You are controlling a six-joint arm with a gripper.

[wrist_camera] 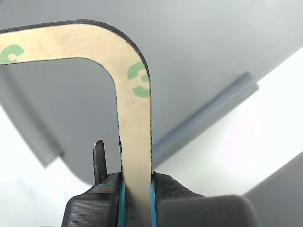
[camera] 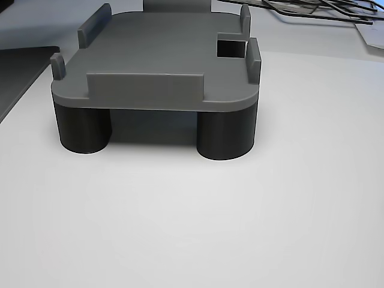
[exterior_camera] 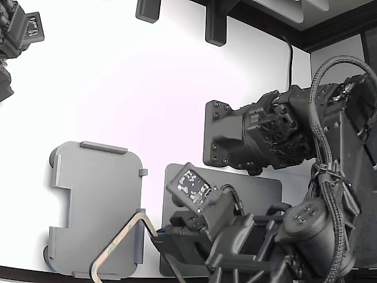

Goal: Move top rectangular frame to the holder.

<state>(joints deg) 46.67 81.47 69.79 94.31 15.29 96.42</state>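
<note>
While gripper [wrist_camera: 136, 189] pinches frame [wrist_camera: 135, 127] strip, corner overhangs holder [exterior_camera: 97, 194] edge; contact with holder unclear

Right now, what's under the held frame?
The grey holder lies beneath the beige frame, which the gripper pinches by one side. The frame's far half is out of view.

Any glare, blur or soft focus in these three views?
Exterior view: table blown out white with a pinkish cast. Wrist view: frame sharp between the jaws, holder behind it soft. Other view: evenly lit, holder crisp, soft shadows under its legs.
</note>
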